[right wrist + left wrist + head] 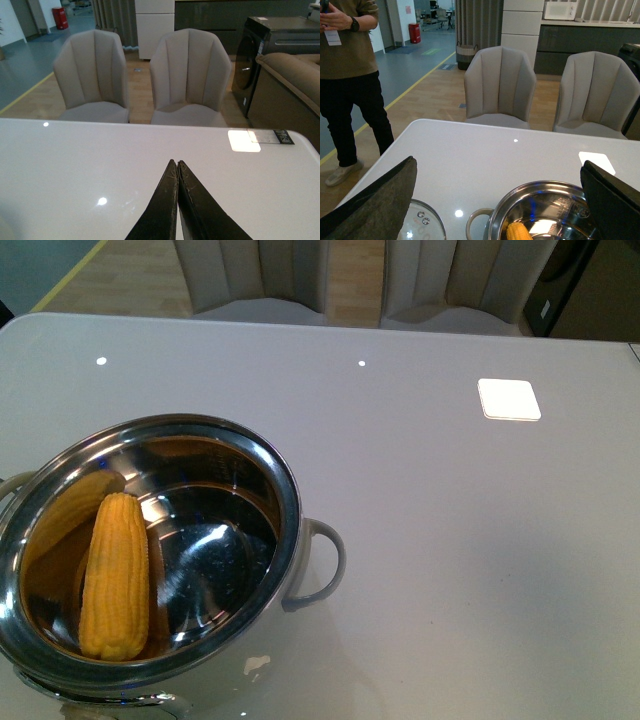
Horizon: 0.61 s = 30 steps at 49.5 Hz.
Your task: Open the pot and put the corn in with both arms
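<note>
While left end effector [497,200] gapes, corn [518,231] in pot

corn [116,578] in pot [262,455] (left side), pot at counter [420,540] near-left; lid [422,227] beside pot.

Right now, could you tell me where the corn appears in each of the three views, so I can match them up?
Front view: the corn lies inside the pot, towards its left side, at lower left.
Left wrist view: only its tip shows at the bottom edge, inside the pot.
Right wrist view: not in it.
Shared landmark: the bright square patch on the table.
</note>
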Available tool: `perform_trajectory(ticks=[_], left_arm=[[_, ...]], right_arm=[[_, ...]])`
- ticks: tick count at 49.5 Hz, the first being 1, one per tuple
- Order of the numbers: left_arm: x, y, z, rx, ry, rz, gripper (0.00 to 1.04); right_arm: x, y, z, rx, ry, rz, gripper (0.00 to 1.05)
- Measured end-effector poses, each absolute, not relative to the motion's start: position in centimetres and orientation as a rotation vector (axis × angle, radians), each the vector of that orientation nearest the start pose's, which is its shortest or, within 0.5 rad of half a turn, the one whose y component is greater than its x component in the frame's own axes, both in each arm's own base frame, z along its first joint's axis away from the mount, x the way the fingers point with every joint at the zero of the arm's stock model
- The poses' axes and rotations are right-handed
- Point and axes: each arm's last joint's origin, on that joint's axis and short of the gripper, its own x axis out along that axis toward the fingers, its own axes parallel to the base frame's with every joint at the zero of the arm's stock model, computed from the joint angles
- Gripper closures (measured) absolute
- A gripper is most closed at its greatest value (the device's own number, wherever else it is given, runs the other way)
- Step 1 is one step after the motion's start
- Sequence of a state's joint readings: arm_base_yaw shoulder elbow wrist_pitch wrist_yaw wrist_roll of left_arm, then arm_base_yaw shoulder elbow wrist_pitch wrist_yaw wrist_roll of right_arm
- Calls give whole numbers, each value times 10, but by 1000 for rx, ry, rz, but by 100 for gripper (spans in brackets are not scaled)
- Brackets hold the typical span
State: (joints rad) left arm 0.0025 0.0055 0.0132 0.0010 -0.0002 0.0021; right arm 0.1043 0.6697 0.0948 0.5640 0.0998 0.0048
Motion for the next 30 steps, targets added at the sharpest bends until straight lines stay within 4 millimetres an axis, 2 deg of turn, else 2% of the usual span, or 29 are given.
perform_trajectory(ticks=[11, 30], left_arm=[[97, 0, 168, 2, -9, 3, 7], [97, 0, 168, 2, -8, 2, 7]], right_arm=[[138, 1, 178, 4, 9, -3, 103], [126, 0, 172, 3, -15, 3, 103]])
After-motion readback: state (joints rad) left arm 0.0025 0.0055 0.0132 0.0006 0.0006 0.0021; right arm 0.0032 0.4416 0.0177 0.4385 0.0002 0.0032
